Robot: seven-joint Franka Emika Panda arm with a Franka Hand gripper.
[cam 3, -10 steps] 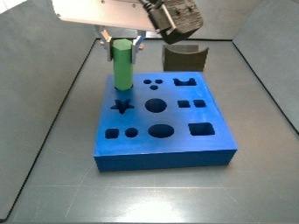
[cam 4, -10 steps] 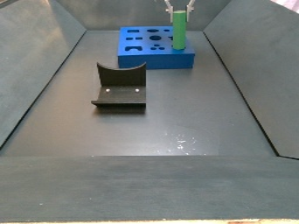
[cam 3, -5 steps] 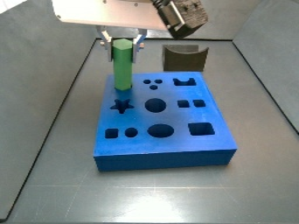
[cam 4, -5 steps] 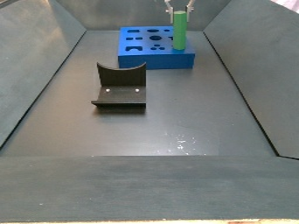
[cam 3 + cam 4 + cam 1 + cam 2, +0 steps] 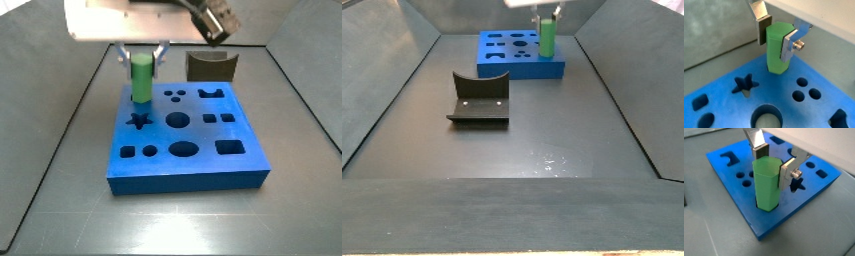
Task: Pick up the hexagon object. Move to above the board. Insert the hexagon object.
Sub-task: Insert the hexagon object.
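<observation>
The jaws are pinching the hexagon object point(image 5: 777, 47) near its top, one flat silver finger point(image 5: 762, 22) pressing a dark pad against one face and the opposite finger point(image 5: 789, 172) pressing the face across from it, so that the gripper point(image 5: 776, 34) is holding the peg upright. In both wrist views the bright green prism is standing vertically with its lower end meeting the top of the board point(image 5: 784, 208) near one corner; its foot is sitting at the hexagon cut-out, though how deep it is going in is hard to tell. In a side view the gripper point(image 5: 142, 55) is hanging over the far left corner of the board point(image 5: 187, 165), with the hexagon object point(image 5: 140, 80) reaching down from it to the blue surface just beyond the star cut-out point(image 5: 138, 122). Around the peg the slab is showing its other dark openings: a large round hole point(image 5: 766, 117) beside the star point(image 5: 744, 83), a pair of small circles point(image 5: 805, 88), and squares and an oval along the near edge. Behind the board, at the far end of the dark floor, the fixture point(image 5: 211, 66) is standing close to the board's far edge. In a side view from the opposite end, the fixture point(image 5: 477, 99) is lying well nearer than the board point(image 5: 516, 55), and the gripper point(image 5: 547, 18) with the hexagon object point(image 5: 548, 36) is at the board's right side.
</observation>
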